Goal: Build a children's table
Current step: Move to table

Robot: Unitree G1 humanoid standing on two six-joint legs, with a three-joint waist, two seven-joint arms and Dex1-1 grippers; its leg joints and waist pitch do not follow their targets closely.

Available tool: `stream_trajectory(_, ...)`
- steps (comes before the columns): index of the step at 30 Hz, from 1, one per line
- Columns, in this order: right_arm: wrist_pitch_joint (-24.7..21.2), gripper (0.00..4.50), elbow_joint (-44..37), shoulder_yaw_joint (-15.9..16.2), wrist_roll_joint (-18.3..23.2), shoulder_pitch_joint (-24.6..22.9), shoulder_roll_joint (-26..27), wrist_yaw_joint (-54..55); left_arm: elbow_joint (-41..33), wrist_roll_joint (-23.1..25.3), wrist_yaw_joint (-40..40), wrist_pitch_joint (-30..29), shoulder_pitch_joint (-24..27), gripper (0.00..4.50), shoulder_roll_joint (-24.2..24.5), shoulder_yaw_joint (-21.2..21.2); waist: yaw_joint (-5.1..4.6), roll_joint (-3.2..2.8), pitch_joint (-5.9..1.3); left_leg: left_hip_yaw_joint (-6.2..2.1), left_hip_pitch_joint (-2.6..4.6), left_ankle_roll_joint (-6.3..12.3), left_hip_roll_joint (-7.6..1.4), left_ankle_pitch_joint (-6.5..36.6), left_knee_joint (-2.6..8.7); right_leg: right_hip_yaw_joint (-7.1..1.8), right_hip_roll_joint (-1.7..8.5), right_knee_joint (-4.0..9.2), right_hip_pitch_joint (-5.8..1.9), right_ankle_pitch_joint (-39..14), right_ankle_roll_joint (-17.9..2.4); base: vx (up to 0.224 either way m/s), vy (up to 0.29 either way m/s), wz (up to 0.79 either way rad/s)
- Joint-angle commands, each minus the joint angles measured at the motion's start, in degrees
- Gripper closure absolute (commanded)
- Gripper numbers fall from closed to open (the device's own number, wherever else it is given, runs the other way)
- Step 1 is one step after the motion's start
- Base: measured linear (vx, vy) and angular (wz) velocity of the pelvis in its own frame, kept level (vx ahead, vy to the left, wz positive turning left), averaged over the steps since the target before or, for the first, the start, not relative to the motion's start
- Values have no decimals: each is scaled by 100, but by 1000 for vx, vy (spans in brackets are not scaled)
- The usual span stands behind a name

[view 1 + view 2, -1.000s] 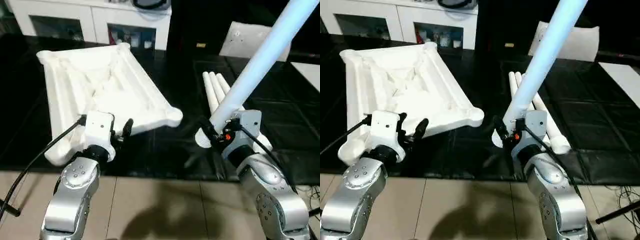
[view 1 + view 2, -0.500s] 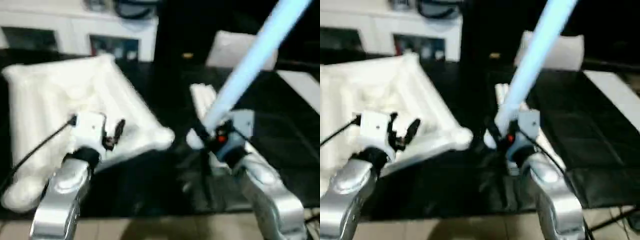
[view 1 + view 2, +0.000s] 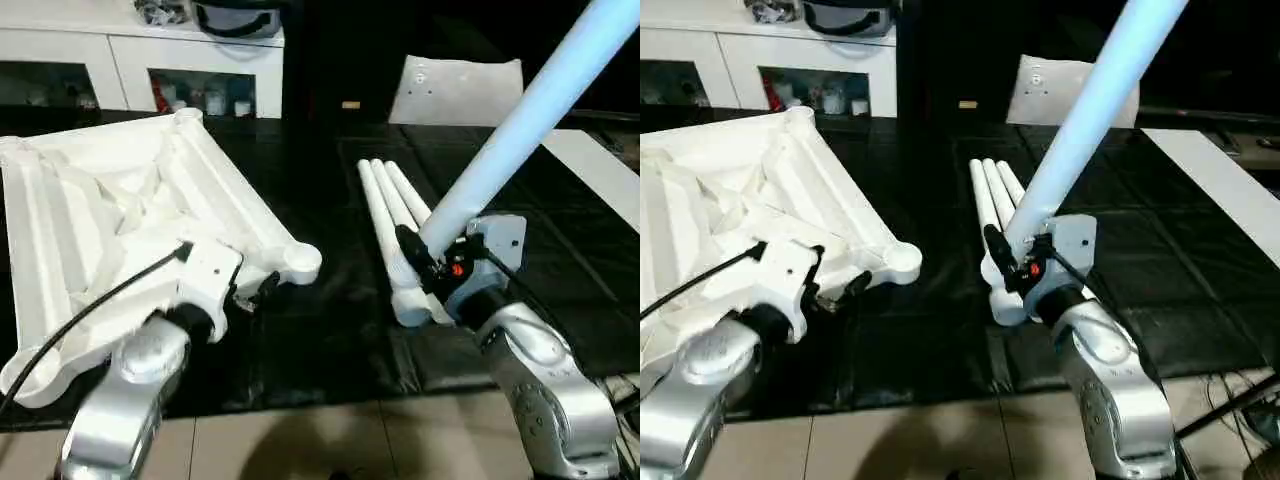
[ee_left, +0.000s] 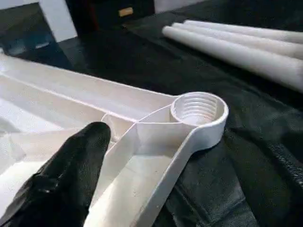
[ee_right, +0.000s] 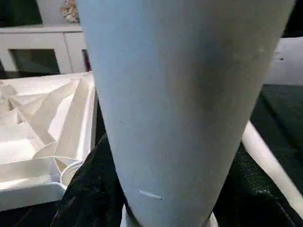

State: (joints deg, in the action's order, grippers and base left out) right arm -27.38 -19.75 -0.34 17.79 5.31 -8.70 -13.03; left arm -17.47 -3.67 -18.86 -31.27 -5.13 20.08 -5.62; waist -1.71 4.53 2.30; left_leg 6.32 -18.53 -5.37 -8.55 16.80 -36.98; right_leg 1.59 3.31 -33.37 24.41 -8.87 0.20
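The white tabletop (image 3: 100,220) lies upside down at the left on the black mat, ribbed underside up, with a round threaded corner socket (image 4: 196,111) at its near right corner. My left gripper (image 3: 838,290) stands open at the rim just short of that socket; one black finger (image 4: 66,175) hovers over the ribs. My right gripper (image 3: 435,265) is shut on the thick end of a white leg (image 3: 530,110) that slants up and to the right. Three more legs (image 3: 385,200) lie side by side on the mat between the tabletop and the right arm.
A white cabinet (image 3: 120,55) with dark compartments runs along the back left. A white pillow-like slab (image 3: 455,90) leans at the back right. The black mat (image 3: 330,330) ends at a tan floor (image 3: 300,450) in front. A pale strip (image 3: 600,170) crosses the right side.
The camera has swung, shifting the whole picture. My left gripper's fingers stand wider apart at the tabletop's rim. The right gripper keeps its hold on the leg.
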Motion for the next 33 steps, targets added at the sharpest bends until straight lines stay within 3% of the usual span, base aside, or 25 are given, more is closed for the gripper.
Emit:
stream_trajectory(1, 77, 255, 10, -125, 5, 87, -36, -34, 134, -26, -115, -80, -93, 17, 48, -29, -64, -88, -197, -37, -119, 166, -172, 1591, 546, -38, 273, 599, -253, -3937, 85, -91, -10, -2)
stream_trajectory(3, 79, 255, 5, -126, 3, 88, -37, -50, 329, -45, -217, -149, -229, 17, 160, -15, -90, -134, -198, -37, -155, 194, -214, 1513, 574, 15, 290, 607, -282, -3615, -37, -67, -11, -1)
stream_trajectory(4, 78, 255, 4, -125, 3, 88, -37, -50, 340, -44, -222, -150, -236, 17, 167, -16, -121, -125, -188, -33, -161, 196, -212, 1544, 576, 39, 292, 618, -278, -3601, -61, -60, -12, 0)
stream_trajectory(8, 81, 255, -25, -99, 3, 39, -42, -56, 778, 20, -363, -123, -485, 17, 369, 33, -175, -189, -157, -47, -120, 218, -243, 1759, 590, 182, 316, 713, -298, -3742, -68, 0, 0, 0)
stream_trajectory(9, 78, 255, -41, -87, 10, 19, -48, -57, 877, -5, -410, -129, -554, 17, 394, 85, -199, -221, -154, -63, -138, 211, -274, 1821, 614, 236, 336, 724, -351, -3637, -93, 0, 0, 0)
stream_trajectory(13, 75, 255, -46, -67, 5, -3, -58, -67, 1147, 39, -521, -80, -688, 17, 505, 85, -277, -280, -95, -110, -59, 201, -398, 2376, 692, 453, 385, 790, -446, -3310, -182, 0, 0, 0)
stream_trajectory(14, 70, 255, -46, -63, 6, -4, -59, -74, 1234, 45, -555, -44, -734, 17, 531, 78, -274, -293, -76, -107, -55, 204, -402, 2422, 703, 470, 386, 801, -445, -3309, -173, 0, 0, 0)
stream_trajectory(17, 60, 255, -49, -59, 9, -4, -62, -86, 1326, 18, -598, -4, -793, 17, 541, 81, -286, -308, -42, -106, -45, 147, -420, 2572, 710, 626, 428, 870, -486, -3595, 35, 0, 0, 0)
stream_trajectory(18, 56, 255, -52, -57, 10, -5, -66, -90, 1356, 0, -613, 4, -815, 17, 540, 87, -283, -358, -11, -126, -28, 129, -493, 2826, 769, 712, 417, 844, -529, -3547, 86, 0, 0, 0)
stream_trajectory(19, 55, 255, -54, -57, 11, -4, -66, -89, 1395, -25, -641, 16, -842, 17, 540, 91, -231, -423, 18, -214, -229, 100, -751, 3338, 1068, 608, 410, 249, -803, -2682, -53, 0, 0, 0)
stream_trajectory(20, 55, 255, -54, -57, 11, -4, -66, -89, 1395, -25, -641, 16, -842, 17, 540, 91, -104, -452, 25, -233, -308, 100, -902, 3547, 1257, 412, 418, -239, -874, -1848, -188, -11, -55, 10)
stream_trajectory(21, 49, 255, -57, -57, 13, -3, -68, -89, 1456, -36, -653, 39, -884, 17, 530, 108, 13, -324, 88, -50, -162, 198, -884, 3619, 1329, 170, 381, -311, -655, -1549, -232, 19, -123, 20)
stream_trajectory(22, 37, 255, -64, -53, 18, 0, -70, -91, 1566, -30, -675, 92, -945, 36, 521, 112, 61, -40, 156, 259, 509, -4, -71, 2441, 192, 421, 266, 1139, 239, -5219, 533, 19, -123, 20)
stream_trajectory(23, 37, 255, -64, -53, 18, 0, -70, -91, 1566, -30, -675, 92, -945, 47, 521, 112, -14, -49, 223, 412, 955, 36, 263, 1594, -614, 561, 366, 1628, 863, -6872, 725, 14, -139, 12)
stream_trajectory(24, 30, 255, -65, -50, 22, 3, -71, -96, 1620, -31, -703, 119, -971, 55, 522, 104, -214, -76, 42, 272, 536, 282, 174, 1181, -468, 610, 684, 1454, 202, -7063, 740, 60, -14, -19)
stream_trajectory(25, 14, 255, -69, -42, 25, 6, -70, -109, 1696, -45, -748, 151, -1001, 57, 530, 96, -118, -349, -82, 116, 356, 337, -271, 1587, 228, 831, 793, 1069, -500, -5036, 609, 60, -14, -19)
stream_trajectory(26, 9, 255, -70, -40, 26, 7, -69, -114, 1716, -50, -759, 157, -1009, 68, 532, 97, -123, -297, -62, -112, -17, 373, -560, 1937, 469, 834, 628, 657, -725, -3828, 625, 100, 47, -31)
stream_trajectory(27, -3, 255, -74, -36, 28, 8, -74, -124, 1755, -63, -784, 162, -1022, 82, 541, 107, 54, -512, -108, -338, -23, 463, -1006, 2570, 943, 402, 608, -193, -754, -866, 24, 0, 0, 0)
stream_trajectory(28, -6, 255, -75, -36, 29, 7, -77, -129, 1772, -67, -795, 166, -1028, 94, 545, 112, -32, -302, -2, -178, 76, 449, -839, 2979, 1011, 289, 590, -84, -587, -635, -287, 0, 0, 0)
stream_trajectory(29, -9, 255, -75, -39, 32, 8, -81, -132, 1791, -70, -802, 173, -1035, 99, 548, 124, 55, -252, 45, -91, 117, 293, -623, 2959, 914, 321, 559, 308, -556, -2126, -82, 28, -55, 12)
stream_trajectory(30, -10, 255, -76, -41, 33, 8, -82, -133, 1798, -72, -804, 177, -1038, 101, 549, 129, -48, -102, 205, 312, 800, 185, 143, 1892, -177, 913, 386, 1508, 366, -5752, 894, 0, 0, 0)
stream_trajectory(31, -15, 255, -77, -43, 37, 7, -84, -139, 1821, -98, -802, 205, -1040, 101, 540, 166, -366, -191, 7, 236, 581, 349, -10, 1767, -97, 1398, 446, 1559, -59, -5760, 1269, 0, 0, 0)
stream_trajectory(32, -16, 255, -76, -41, 43, 6, -87, -141, 1834, -89, -785, 227, -1040, 101, 530, 183, -376, -390, -60, 90, 415, 361, -297, 1959, 127, 1620, 450, 1382, -453, -4705, 1295, 106, 42, -26)
stream_trajectory(33, -16, 255, -76, -40, 44, 6, -88, -141, 1834, -88, -785, 228, -1040, 101, 530, 183, -82, -526, -79, -367, -252, 385, -978, 2796, 902, 543, 644, -336, -996, -1030, 169, 172, 66, -24)
